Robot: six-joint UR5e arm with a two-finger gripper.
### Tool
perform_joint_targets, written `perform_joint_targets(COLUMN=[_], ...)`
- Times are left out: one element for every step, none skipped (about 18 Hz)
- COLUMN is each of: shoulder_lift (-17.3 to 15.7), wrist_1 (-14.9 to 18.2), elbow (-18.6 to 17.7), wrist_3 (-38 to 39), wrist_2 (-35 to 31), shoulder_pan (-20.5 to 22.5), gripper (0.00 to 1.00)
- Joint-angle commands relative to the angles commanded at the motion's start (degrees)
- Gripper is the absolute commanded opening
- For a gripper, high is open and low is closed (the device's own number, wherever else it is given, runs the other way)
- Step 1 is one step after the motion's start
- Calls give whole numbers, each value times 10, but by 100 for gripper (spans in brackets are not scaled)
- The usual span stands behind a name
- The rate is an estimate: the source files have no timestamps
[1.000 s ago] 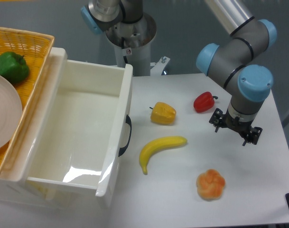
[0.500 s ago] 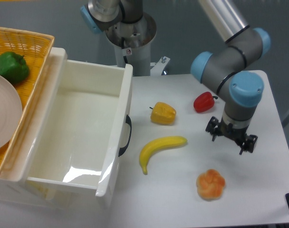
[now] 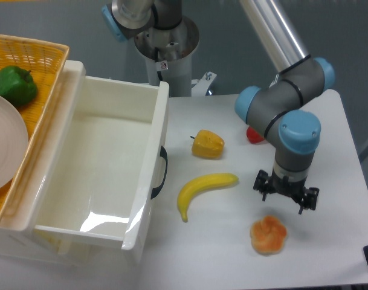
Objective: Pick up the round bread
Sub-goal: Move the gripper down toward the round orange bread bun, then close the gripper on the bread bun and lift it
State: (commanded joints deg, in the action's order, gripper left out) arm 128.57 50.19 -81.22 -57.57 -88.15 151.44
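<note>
The white bin (image 3: 93, 175) sat at the left of the table (image 3: 341, 241), the basket (image 3: 35, 66) beyond it. A banana (image 3: 203, 188) lay beside the yellow pepper (image 3: 208, 144). My gripper (image 3: 286, 194) hung spread wide and empty just above the round bread (image 3: 268, 235), which rested near the table's front edge

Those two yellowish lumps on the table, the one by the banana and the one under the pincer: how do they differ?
The yellow pepper is blocky and smooth with a small stem; the round bread is lobed, with paler creases. The pepper is yellower, the bread more orange. The pepper lies beyond the banana, away from the pincer; the bread sits just below it. Both are small and similar in size.
</note>
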Motion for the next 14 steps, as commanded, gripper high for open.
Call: perform_joint_targets(shoulder_lift=[4,8,14,19,19,20,21,24,24,23,22,22,22,19], wrist_1=[0,-1,-1,-1,-1,-1,0,-1,-1,0,0,0,0,1], elbow=[0,-1,-1,-1,-1,-3,-3,-2,-3,-3,-3,-3,-2,0], wrist_3=[0,-1,-1,-1,-1,0,-1,-1,0,3,3,1,1,0], wrist_2=[0,0,-1,-2,-2,-2,-3,-6,-9,-10,-9,-9,-11,-11], shoulder_pan=[-2,-4,-7,-8,-10,-10,-11,-11,-11,-11,-11,-11,-11,-10], gripper=[100,100,100,100,100,99,99,99,93,83,54,17,0,0])
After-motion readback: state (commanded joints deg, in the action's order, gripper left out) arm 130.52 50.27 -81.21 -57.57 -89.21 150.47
